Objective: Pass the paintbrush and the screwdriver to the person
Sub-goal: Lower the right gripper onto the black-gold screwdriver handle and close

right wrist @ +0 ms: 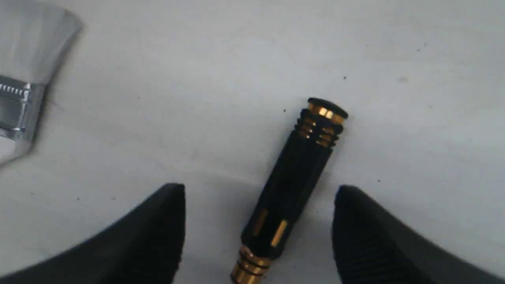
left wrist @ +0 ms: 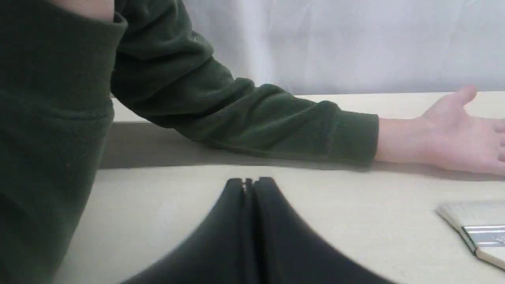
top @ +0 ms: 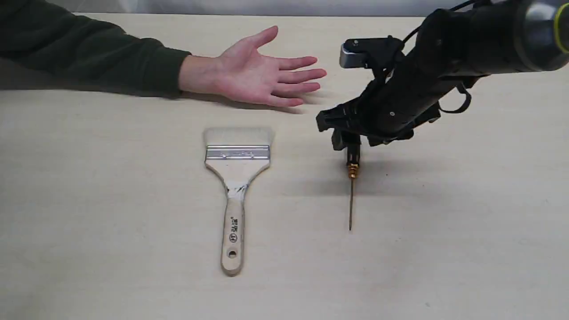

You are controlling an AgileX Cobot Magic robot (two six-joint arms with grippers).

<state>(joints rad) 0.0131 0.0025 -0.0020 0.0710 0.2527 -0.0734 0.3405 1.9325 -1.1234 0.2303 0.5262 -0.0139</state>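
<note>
The paintbrush (top: pixel 237 186) lies flat mid-table, pale bristles toward the person; its ferrule corner (left wrist: pixel 479 234) and bristles (right wrist: pixel 27 43) show in both wrist views. The screwdriver (top: pixel 352 186) lies to its right, thin shaft pointing to the near edge. My right gripper (right wrist: pixel 258 197) is open, lowered over the black handle (right wrist: pixel 294 177), one finger on each side and not touching it. The person's hand (top: pixel 258 73) rests palm up at the back, dark green sleeve (top: pixel 89 53) to the left. My left gripper (left wrist: pixel 248 183) is shut and empty, out of the exterior view.
The pale wooden table (top: pixel 111 222) carries everything. A grey-white backdrop (left wrist: pixel 355 43) runs behind the far edge. The person's second sleeve (left wrist: pixel 47 138) fills one side of the left wrist view, close to that gripper.
</note>
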